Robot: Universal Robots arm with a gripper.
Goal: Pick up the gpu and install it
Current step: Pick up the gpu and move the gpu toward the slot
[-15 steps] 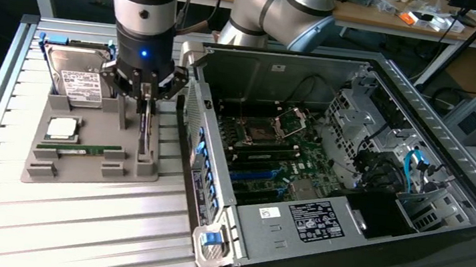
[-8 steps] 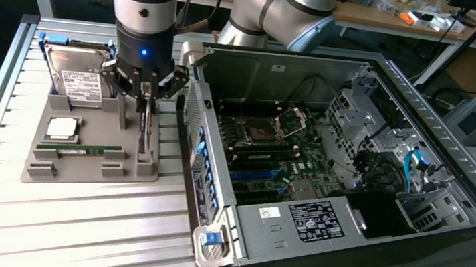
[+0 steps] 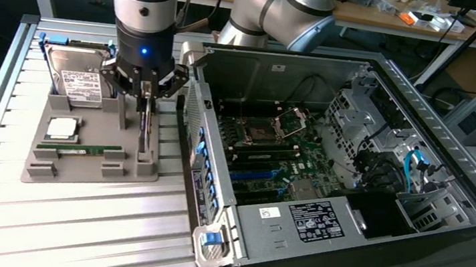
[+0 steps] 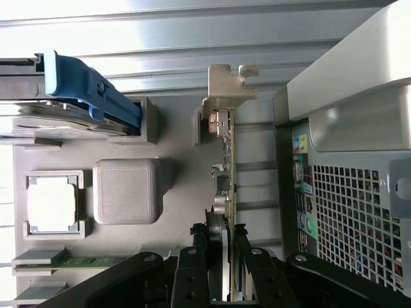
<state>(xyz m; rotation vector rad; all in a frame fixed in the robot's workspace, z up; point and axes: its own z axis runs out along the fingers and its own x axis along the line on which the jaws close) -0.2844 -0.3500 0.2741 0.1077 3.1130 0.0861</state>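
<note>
Gpu (image 3: pixel 144 133) (image 4: pixel 228 167) stands on edge in a slot of the grey tray, along the tray's side nearest the computer case. Its silvery bracket is at the end farthest from my fingers.

Table (image 3: pixel 75 223): ribbed aluminium slats with bright glare. Wooden benches (image 3: pixel 385 19) with clutter stand behind.

Computer case (image 3: pixel 273 63): lies open on its side at the exterior view's right, motherboard (image 3: pixel 281 152) exposed. A white-and-black sticker (image 3: pixel 316 220) on the metal box inside carries print too small to read (no brand I can make out).

Grey tray (image 3: pixel 81 173): just beside the case, on the exterior view's left. In it:
- hard drive (image 3: pixel 78 75), propped in a blue-edged holder, white label, text unreadable
- square processor (image 3: pixel 63 128) in its own pocket
- narrow green memory stick (image 3: pixel 79 148), standing on edge

Gripper (image 3: pixel 146 93) (image 4: pixel 221 237): directly over the gpu, at the end away from the bracket. My black fingers (image 4: pixel 192 269) come down on either face of the card and are closed on it at the black cooler block. The card's lower edge sits in the tray slot. A blue light (image 3: pixel 144 51) glows on my wrist.
</note>
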